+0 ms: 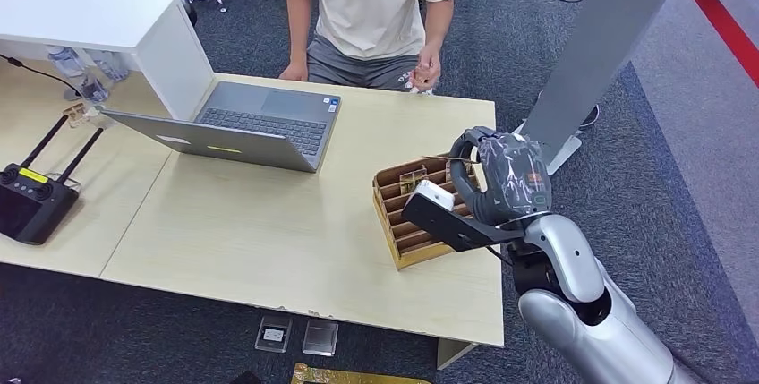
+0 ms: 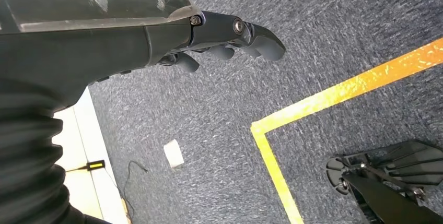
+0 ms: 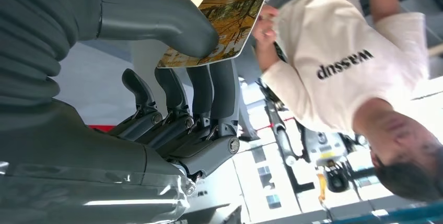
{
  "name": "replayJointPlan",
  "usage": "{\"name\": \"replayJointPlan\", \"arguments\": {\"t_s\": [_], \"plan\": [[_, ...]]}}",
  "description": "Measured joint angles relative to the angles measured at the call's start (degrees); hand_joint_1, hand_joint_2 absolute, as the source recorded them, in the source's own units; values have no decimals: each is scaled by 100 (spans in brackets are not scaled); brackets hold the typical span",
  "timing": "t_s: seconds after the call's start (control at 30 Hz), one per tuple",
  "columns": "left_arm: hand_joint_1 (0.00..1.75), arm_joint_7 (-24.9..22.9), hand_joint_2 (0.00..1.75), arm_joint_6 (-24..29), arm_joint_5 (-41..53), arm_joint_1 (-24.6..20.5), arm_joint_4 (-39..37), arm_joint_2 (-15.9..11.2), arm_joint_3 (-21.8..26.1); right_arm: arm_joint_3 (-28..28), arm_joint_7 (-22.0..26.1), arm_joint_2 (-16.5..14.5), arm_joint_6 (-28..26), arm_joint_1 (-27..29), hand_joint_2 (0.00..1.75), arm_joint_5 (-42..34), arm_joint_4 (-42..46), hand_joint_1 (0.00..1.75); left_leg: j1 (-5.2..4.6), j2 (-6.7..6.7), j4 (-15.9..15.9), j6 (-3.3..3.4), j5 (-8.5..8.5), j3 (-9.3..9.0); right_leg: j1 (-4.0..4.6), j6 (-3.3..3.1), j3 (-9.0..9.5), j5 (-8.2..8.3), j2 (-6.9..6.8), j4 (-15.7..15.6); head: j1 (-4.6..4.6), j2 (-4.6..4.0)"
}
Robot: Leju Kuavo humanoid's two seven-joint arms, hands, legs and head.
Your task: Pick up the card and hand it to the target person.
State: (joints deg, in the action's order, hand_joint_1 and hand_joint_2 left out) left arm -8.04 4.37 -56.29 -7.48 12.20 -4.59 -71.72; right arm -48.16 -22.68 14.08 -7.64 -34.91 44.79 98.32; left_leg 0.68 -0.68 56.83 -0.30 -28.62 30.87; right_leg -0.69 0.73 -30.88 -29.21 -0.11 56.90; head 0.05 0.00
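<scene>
The card point(image 3: 230, 20), printed in yellow and orange, is pinched between the thumb and fingers point(image 3: 209, 85) of my right hand point(image 1: 501, 178). In the head view that hand hovers over a slotted cardboard card box point(image 1: 407, 223) at the table's right side, and the card shows as a thin edge point(image 1: 440, 158) by the fingers. The person point(image 1: 371, 8), in a cream T-shirt, sits across the table with one hand point(image 1: 427, 71) raised at the far edge; the right wrist view also catches the person point(image 3: 334, 62) beyond the card. My left hand point(image 2: 224, 46) hangs over the carpet, holding nothing, fingers loosely apart.
An open grey laptop point(image 1: 242, 124) sits mid-table, between me and the person. A black remote controller point(image 1: 31, 200) lies at the left, beside a white raised counter point(image 1: 98, 21). A grey slanted post point(image 1: 595, 53) stands right of the table point(image 1: 268, 232). A power-socket box with its lid open is set in the floor.
</scene>
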Motion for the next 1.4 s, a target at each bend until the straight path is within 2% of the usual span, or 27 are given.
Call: {"name": "replayJointPlan", "arguments": {"t_s": [0.17, 0.37, 0.47, 0.6, 0.8, 1.03, 1.17, 1.23, 1.3, 1.4], "plan": [[0, -68, 175, -14, 68, -85, 0, 24, 5, -23, 483, -225, -435, -131, 175, -14, -352, 145, 0, -2, 0, 0, 1, 1, 0, 0, 2, 0, -3, 3, 2, 0], [0, -155, 175, -59, 142, -204, 0, 64, 3, -40, 1342, -631, -1297, -339, 175, 13, -1387, 145, 0, -2, 0, -1, 1, 2, 0, -2, 1, 1, -4, 5, 1, 0], [0, -163, 175, -66, 150, -225, 0, 75, 3, -39, 1528, -733, -1496, -383, 175, 16, -1659, 145, 0, -2, 0, -1, 2, 2, 0, -2, 1, 1, -4, 6, 0, 0], [0, -200, 175, -113, 197, -294, 0, 132, -10, -6, 2311, -1270, -2448, -606, 175, -122, -3128, 145, 0, -2, 0, -1, 2, 3, 0, -2, -1, 1, -3, 6, -2, 0], [0, -203, 175, -102, 197, -306, 0, 161, -15, 6, 2559, -1628, -3011, -745, 175, -56, -4062, 145, 0, -1, 0, -1, 2, 2, 0, -2, -1, 1, -3, 6, 1, 0], [0, -199, 175, -144, 197, -312, 0, 190, -22, 232, 2603, -1886, -3186, -647, 175, 1083, -4597, 145, 0, -1, 0, -1, 2, 1, 0, -2, -2, 1, -2, 6, 1, 0], [0, -151, 175, -240, 197, -310, 0, 196, -34, 522, 2811, -2021, -3192, -497, 175, 1325, -4724, 0, 0, -1, 0, -2, 2, 1, 0, -2, -2, 1, -2, 6, 1, 0], [0, -144, 87, -246, 195, -309, 0, 197, -56, 658, 2998, -2086, -3192, -428, 175, 1157, -4778, 0, 0, -1, 0, -2, 2, 1, 0, -2, -2, 1, -2, 6, 2, 0], [0, -115, 0, -227, 162, -300, 0, 197, -69, 774, 3284, -2158, -3192, -369, 175, 642, -4828, 0, 0, -1, 0, -2, 2, 1, 0, -2, -2, 1, -2, 6, 1, 0], [0, -74, 0, -155, 70, -268, 0, 197, -71, 861, 3583, -2241, -3185, -323, 175, -459, -4887, 0, 0, 0, 0, -2, 2, 1, 0, -2, -2, 1, -2, 6, -2, 0]]}}
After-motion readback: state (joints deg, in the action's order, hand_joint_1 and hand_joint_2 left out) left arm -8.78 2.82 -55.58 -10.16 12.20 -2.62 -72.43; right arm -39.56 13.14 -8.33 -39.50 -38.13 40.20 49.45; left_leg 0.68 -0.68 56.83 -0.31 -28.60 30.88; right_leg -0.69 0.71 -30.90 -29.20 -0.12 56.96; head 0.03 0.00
